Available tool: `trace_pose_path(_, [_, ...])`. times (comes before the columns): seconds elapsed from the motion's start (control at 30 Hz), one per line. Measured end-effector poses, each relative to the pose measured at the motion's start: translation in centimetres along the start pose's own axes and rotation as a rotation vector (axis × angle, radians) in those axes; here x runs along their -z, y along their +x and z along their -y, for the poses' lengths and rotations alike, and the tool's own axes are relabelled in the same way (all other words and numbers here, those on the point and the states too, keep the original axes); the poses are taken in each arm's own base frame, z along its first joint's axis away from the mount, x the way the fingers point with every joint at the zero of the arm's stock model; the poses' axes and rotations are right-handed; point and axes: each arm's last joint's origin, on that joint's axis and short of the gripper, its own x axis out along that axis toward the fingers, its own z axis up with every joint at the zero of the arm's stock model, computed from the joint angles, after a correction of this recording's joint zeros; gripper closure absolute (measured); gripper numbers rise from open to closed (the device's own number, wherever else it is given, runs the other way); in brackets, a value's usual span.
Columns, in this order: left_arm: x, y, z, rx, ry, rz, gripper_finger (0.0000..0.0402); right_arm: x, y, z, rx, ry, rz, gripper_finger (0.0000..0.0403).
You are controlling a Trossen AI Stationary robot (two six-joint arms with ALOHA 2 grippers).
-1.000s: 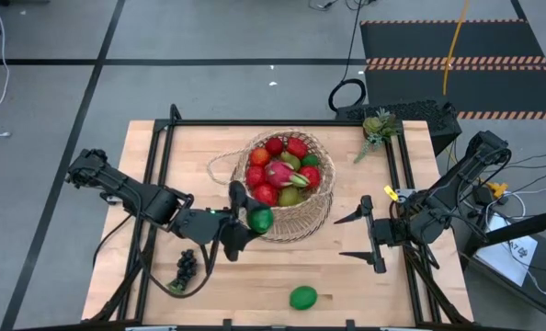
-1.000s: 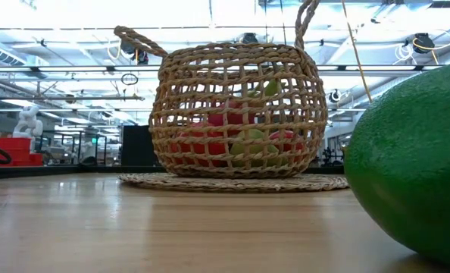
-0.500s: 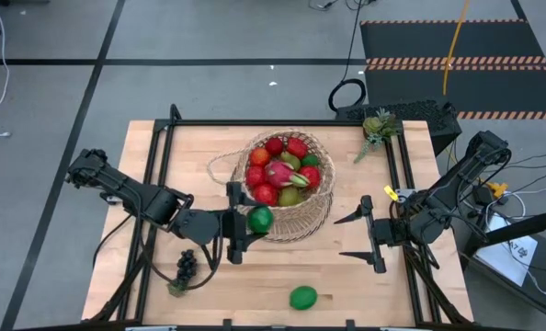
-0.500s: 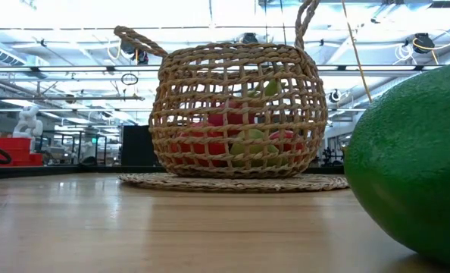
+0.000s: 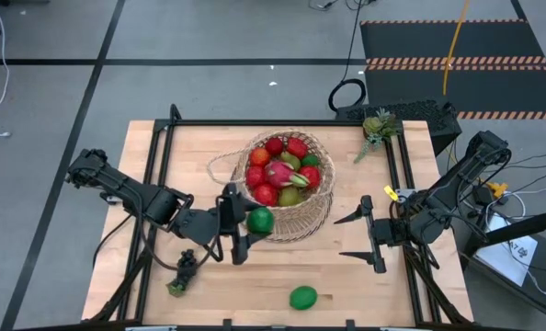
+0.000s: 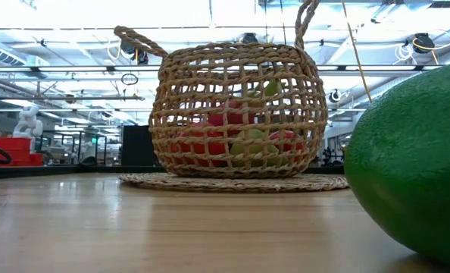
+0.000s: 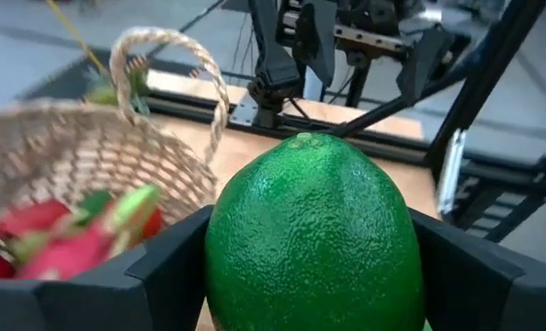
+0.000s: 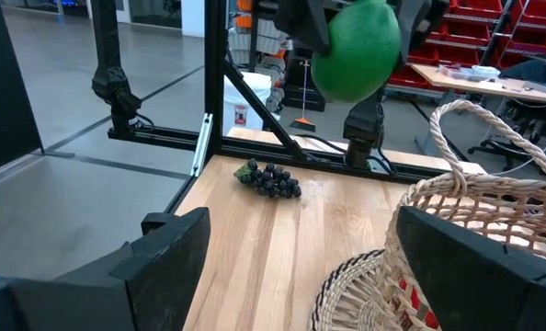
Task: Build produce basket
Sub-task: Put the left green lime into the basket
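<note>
The tan woven basket point(image 5: 287, 188) stands mid-table on a round woven mat, holding red fruits, a pink dragon fruit and green pieces. My left gripper point(image 5: 245, 223) is shut on a green lime point(image 5: 259, 219) held in the air by the basket's near-left rim; the lime point(image 7: 310, 239) fills the left wrist view. A second lime point(image 5: 302, 297) lies near the table's front edge and looms in the low view point(image 6: 414, 167). Dark grapes point(image 5: 186, 268) lie on the wood at front left. My right gripper point(image 5: 341, 238) waits open to the right of the basket. My left gripper pinches the lime's two opposite sides point(image 7: 220, 248) between its two fingers point(image 7: 167, 271), one on the far side and one on the near side. The fingers come nearly level from the table's left. The lime is lifted clear of the table point(image 8: 356, 46).
A small green leafy piece point(image 5: 376, 127) lies at the table's far right corner. A black frame rail point(image 5: 255, 122) runs along the table's edges. Bare wood shows between the basket and the front edge, around the second lime.
My left gripper has rolled about its own pointing line while staying in place, so its two fingers have swung round the lime. The lime remains held beside the basket's rim.
</note>
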Motion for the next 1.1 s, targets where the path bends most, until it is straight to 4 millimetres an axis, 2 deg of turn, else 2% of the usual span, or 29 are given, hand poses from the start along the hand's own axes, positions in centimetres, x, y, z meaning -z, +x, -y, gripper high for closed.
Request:
trace_pose_path(0.23, [0.0,0.0,0.1,0.035,-0.235,-0.019,0.0089,0.0,0.0,0.0,0.000,-0.016,0.000,0.0060])
trace_pose_path(0.5, [0.1,0.0,0.1,0.045,-0.423,-0.030,0.0089,0.0,0.0,0.0,0.000,-0.027,0.000,0.0060])
trace_pose_path(0.9, [-0.1,0.1,0.0,0.038,-0.380,-0.014,0.0089,0.2,0.0,0.0,0.002,-0.126,-0.014,0.0060])
trace_pose_path(1.1, [-0.6,0.8,-1.3,-0.031,-0.324,0.016,0.0089,0.2,0.0,0.0,0.003,-0.179,-0.014,0.0060])
